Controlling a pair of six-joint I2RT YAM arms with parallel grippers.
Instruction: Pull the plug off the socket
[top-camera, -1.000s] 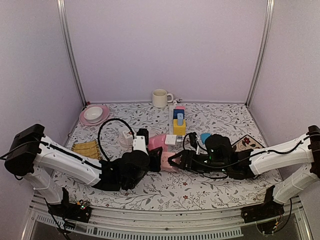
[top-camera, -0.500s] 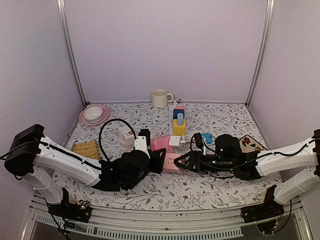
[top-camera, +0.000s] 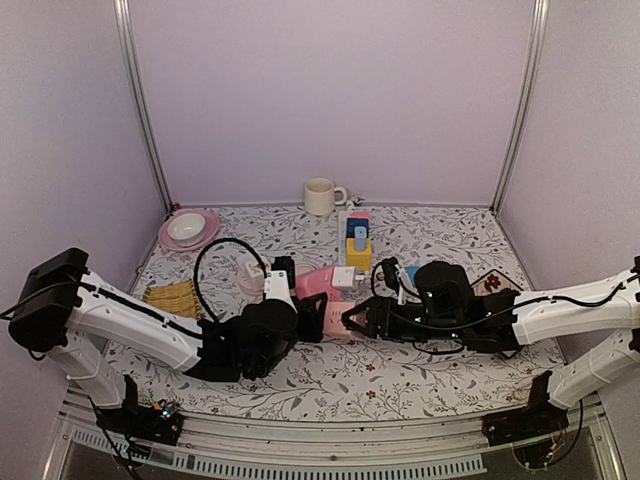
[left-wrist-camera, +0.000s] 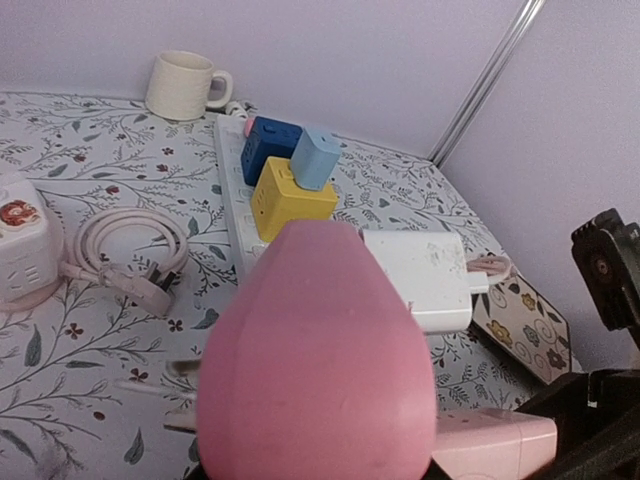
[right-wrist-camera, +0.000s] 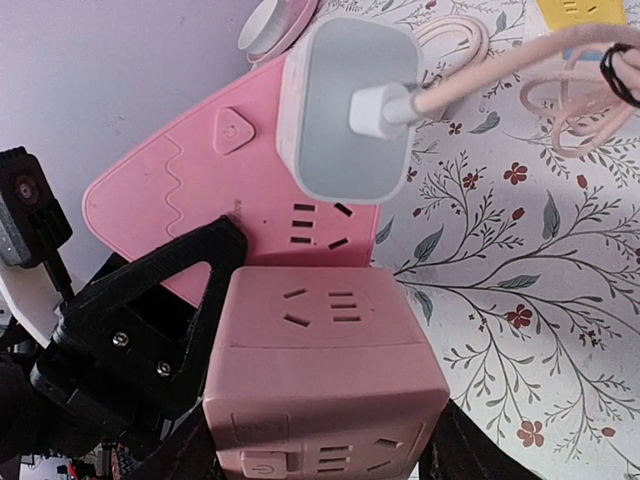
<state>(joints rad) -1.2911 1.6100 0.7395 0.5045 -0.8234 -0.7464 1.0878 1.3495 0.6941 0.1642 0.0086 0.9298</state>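
1. We are pinching the pink socket (right-wrist-camera: 190, 210) in the left gripper (top-camera: 308, 322), near the middle of the table (right-wrist-camera: 560, 330), between the two arms.
2. We are clamping the right gripper (top-camera: 352, 320) on a pink cube (right-wrist-camera: 320, 350), with its fingers pressing on two opposite sides.
3. The cube is touching the socket's face just below a white charger (right-wrist-camera: 345, 110), which is sitting plugged into that face. We cannot tell whether the cube's pins are seated.
4. A pink cable (right-wrist-camera: 480, 75) is running from the charger out over the table.
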